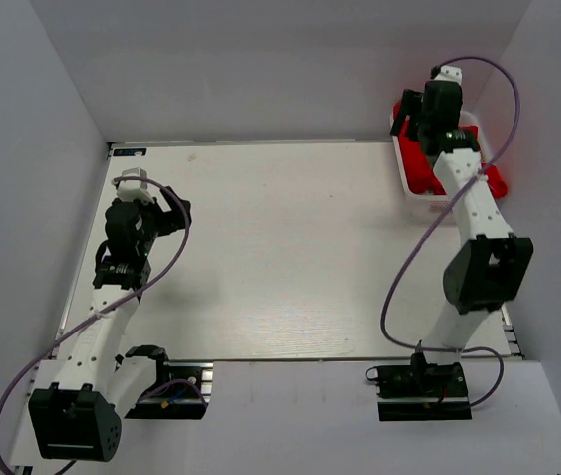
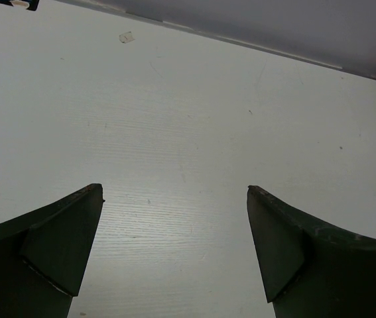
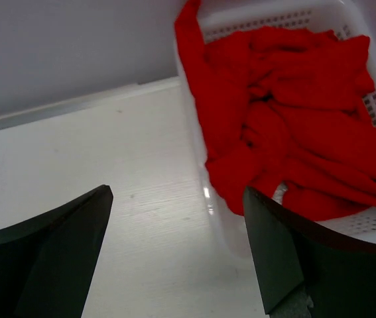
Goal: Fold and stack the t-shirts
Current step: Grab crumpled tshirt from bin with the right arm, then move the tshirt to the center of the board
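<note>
item: red t-shirts [image 3: 287, 119], a crumpled, unfolded heap lying in the white lattice basket [image 3: 280, 18] at the far right corner of the table [image 1: 280, 257]; one fold of cloth hung over the basket's left wall, and in the overhead view another spilled past its right rim. how many shirts made up the heap could not be told. right gripper [image 3: 178, 191]: fingers spread wide apart with nothing between them, hovering above the bare tabletop just beside the basket's left wall and pointed toward the heap; no contact with cloth or basket was visible. right arm [image 1: 473, 213]: stretched out toward the far right corner, its wrist over the basket in the overhead view. left gripper [image 2: 174, 189]: fingers likewise parted wide and holding nothing, above the white tabletop on the left side, well apart from the basket and the shirts. table: white, with a faint wood grain, enclosed by plain grey panels [image 1: 260, 69] at the back and sides
</note>
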You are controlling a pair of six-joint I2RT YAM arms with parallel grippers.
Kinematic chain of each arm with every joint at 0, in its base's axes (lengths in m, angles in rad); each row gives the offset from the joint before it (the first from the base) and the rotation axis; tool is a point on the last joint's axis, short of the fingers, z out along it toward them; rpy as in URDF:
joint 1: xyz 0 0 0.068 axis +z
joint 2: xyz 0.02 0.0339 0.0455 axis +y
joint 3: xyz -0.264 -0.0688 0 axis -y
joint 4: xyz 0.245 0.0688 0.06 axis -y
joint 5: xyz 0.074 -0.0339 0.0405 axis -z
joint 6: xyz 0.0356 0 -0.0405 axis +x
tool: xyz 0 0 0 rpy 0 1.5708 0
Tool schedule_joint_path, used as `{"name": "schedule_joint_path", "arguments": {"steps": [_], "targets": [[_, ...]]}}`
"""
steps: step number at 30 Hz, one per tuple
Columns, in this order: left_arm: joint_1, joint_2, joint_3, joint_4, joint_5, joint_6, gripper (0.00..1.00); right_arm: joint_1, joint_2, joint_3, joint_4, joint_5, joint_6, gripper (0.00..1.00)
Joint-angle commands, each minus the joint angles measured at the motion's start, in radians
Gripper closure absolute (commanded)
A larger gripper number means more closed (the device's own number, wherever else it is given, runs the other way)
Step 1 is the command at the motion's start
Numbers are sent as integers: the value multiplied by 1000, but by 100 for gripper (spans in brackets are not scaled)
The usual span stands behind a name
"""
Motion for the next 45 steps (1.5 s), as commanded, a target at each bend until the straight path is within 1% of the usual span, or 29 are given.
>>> {"name": "schedule_joint_path", "arguments": {"steps": [1, 3, 4, 6, 7, 8, 9, 10, 11, 13, 14, 15, 16, 17, 19, 23, 25, 28, 30, 31, 33, 34, 36, 37, 39, 40, 42, 43, 45], "targets": [[7, 48, 53, 9, 23, -6, 0, -50, 181, 236, -283, 41, -30, 15], [7, 74, 76, 9, 33, -6, 0, -70, 264, 299, -315, 31, -47, 15], [7, 87, 76, 9, 33, -6, 0, -82, 313, 366, -349, 21, -45, 15], [7, 123, 89, -1, 42, 4, 0, -99, 372, 393, -354, 8, -41, 17], [7, 133, 99, -1, 42, 4, 0, -105, 402, 408, -353, -30, -41, 19], [7, 142, 99, -1, 42, 4, 0, -108, 419, 425, -351, -36, -38, 22], [7, 159, 99, -1, 42, 4, 0, -105, 445, 433, -349, -49, -35, 22], [7, 159, 99, -1, 42, 4, 0, -140, 465, 430, -336, -68, -25, 24], [7, 174, 99, -1, 42, 4, 0, -148, 475, 430, -331, -76, -19, 27], [7, 189, 99, -1, 42, 4, 0, -154, 504, 430, -326, -98, -1, 38], [7, 200, 99, -1, 42, 4, 0, -161, 507, 431, -323, -104, 10, 57], [7, 200, 99, -1, 42, 4, 0, -167, 509, 430, -319, -128, 21, 67], [7, 200, 108, -10, 42, 4, 0, -170, 506, 430, -316, -141, 21, 87], [7, 200, 109, -10, 42, 13, 0, -177, 496, 420, -310, -153, 30, 100], [7, 200, 109, -10, 42, 13, 0, -182, 466, 408, -273, -191, 36, 100], [7, 180, 118, -10, 42, 13, 0, -196, 360, 431, -210, -181, 24, 100], [7, 170, 118, 2, 71, 13, 0, -200, 300, 448, -170, -168, 7, 100], [7, 147, 118, 2, 97, 13, 0, -199, 184, 414, -70, -151, -11, 100], [7, 136, 118, 2, 97, 13, 0, -197, 113, 372, 40, -173, -34, 100], [7, 127, 118, 2, 97, 13, 0, -197, 61, 373, 55, -180, -41, 100], [7, 114, 118, 2, 108, 13, 0, -194, 38, 393, 101, -245, -68, 100], [7, 104, 118, 2, 108, 13, 0, -191, 18, 429, 111, -257, -68, 100], [7, 94, 118, 2, 131, 4, 0, -190, 7, 454, 135, -372, -74, 100], [7, 94, 118, 2, 131, 4, 0, -188, -1, 494, 141, -398, -67, 100], [7, 84, 118, 2, 161, 4, 0, -187, -2, 521, 167, -491, -54, 100], [7, 84, 118, 2, 171, -7, 0, -188, -7, 534, 205, -516, -16, 100], [7, 84, 118, 2, 197, -7, 0, -185, -18, 528, 291, -634, 1, 100], [7, 74, 118, 2, 207, -19, 0, -185, -24, 531, 377, -692, 63, 100], [7, 74, 109, 2, 247, -30, 0, -176, -19, 573, 417, -780, 138, 100]]}}
